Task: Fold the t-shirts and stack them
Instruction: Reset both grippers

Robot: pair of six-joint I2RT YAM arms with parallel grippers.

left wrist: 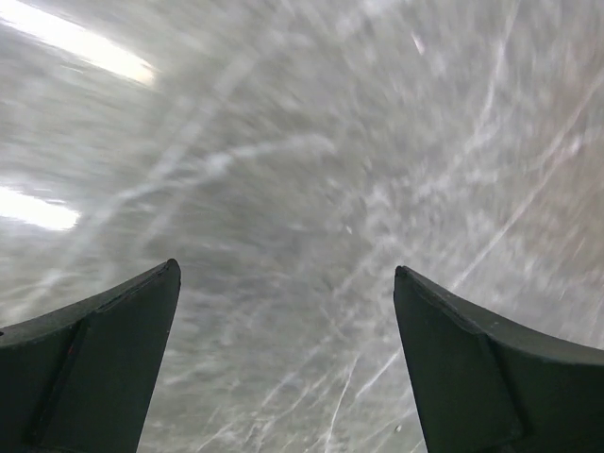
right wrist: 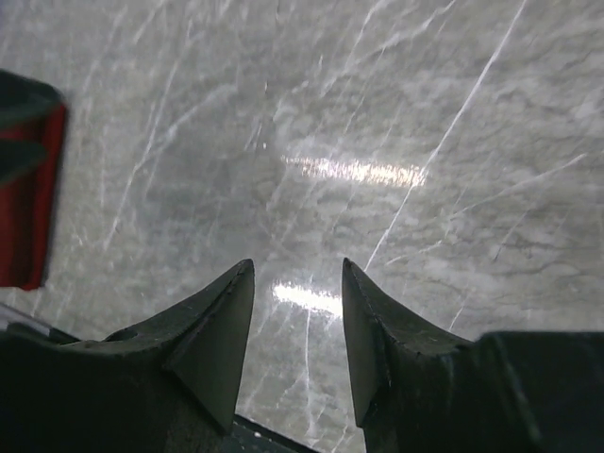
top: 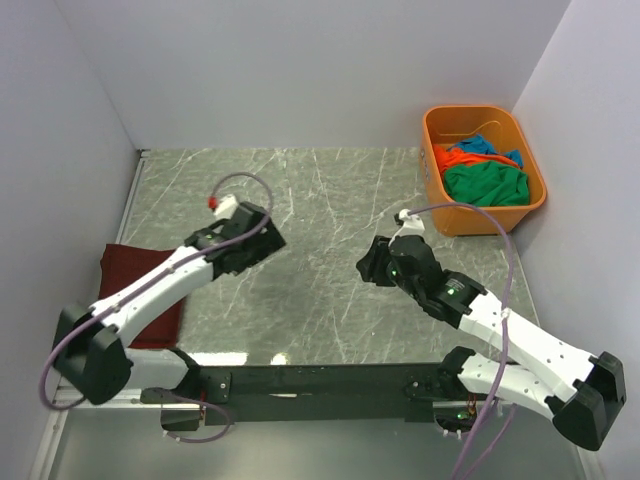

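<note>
We look down on a grey marbled table [top: 320,190]. The left gripper [left wrist: 283,274] hovers above bare stone, fingers spread wide, holding nothing. The right gripper [right wrist: 297,269], fingers only narrowly parted, is empty too. A dark maroon t-shirt [top: 135,268] lies flat at the table's left edge, partly under the left arm [top: 150,290]. In the far right corner, an orange tub [top: 470,110] holds a green t-shirt [top: 485,185], an orange t-shirt [top: 457,158] and a blue t-shirt [top: 483,144] in a heap.

Our left arm [top: 150,290] and right arm [top: 505,325] angle inward; our left claw [left wrist: 287,274] gapes wide, our right claw [right wrist: 298,266] narrowly parted.
</note>
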